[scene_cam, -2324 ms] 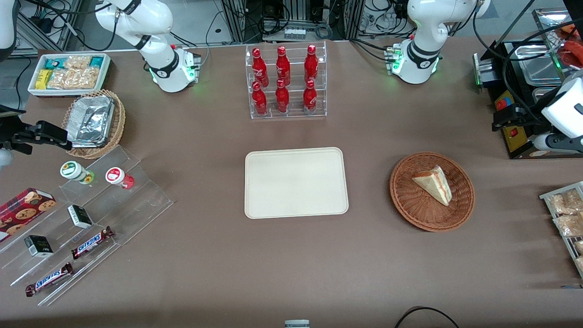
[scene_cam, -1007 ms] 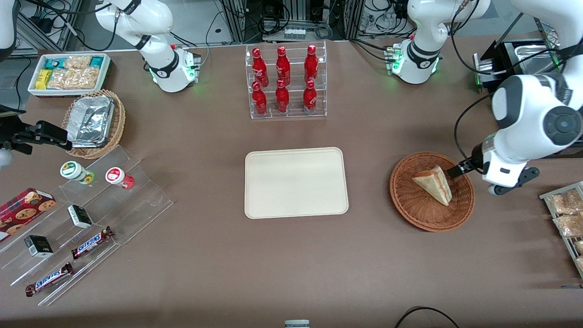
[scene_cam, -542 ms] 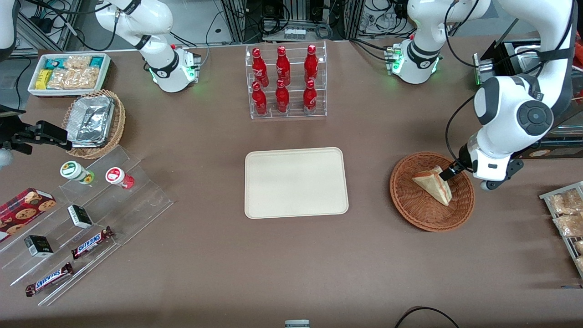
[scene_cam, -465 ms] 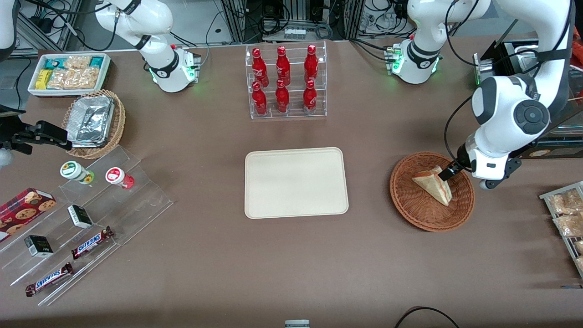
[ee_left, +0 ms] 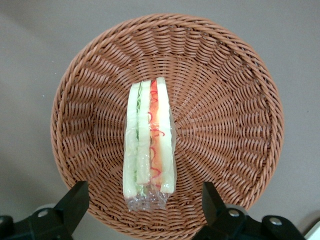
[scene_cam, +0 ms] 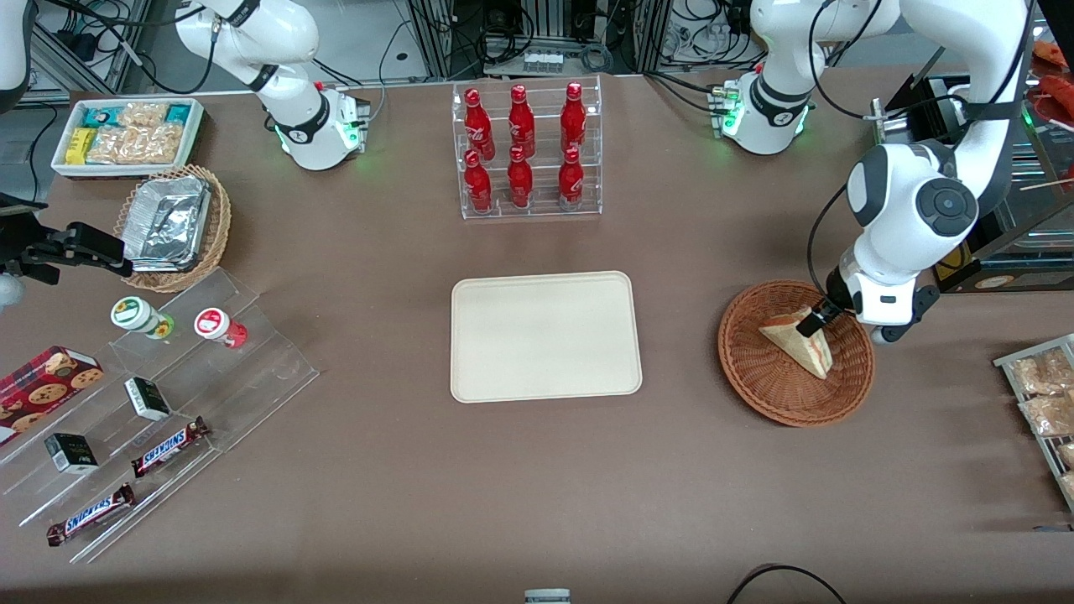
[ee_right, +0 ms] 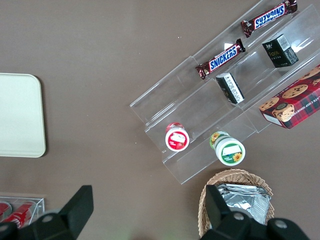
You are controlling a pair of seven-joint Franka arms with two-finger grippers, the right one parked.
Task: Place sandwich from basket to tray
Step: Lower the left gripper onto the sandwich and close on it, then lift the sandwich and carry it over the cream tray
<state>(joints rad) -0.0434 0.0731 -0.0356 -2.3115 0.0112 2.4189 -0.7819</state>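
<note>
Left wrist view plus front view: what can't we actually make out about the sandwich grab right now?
- Front view: gripper above the triangular beige-bread sandwich; it hides only the sandwich's top corner, but height over the bread is unclear.
- Left wrist view: black fingers are open and cut off by the frame edge; contact with the sandwich is not seen.
- Sandwich underside, hidden against the round reddish-brown wicker basket.

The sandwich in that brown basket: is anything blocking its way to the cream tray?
Nothing visible does. The hand, fingers open, hovers over the sandwich in the basket, and only bare table lies between the basket and the tray.
</note>
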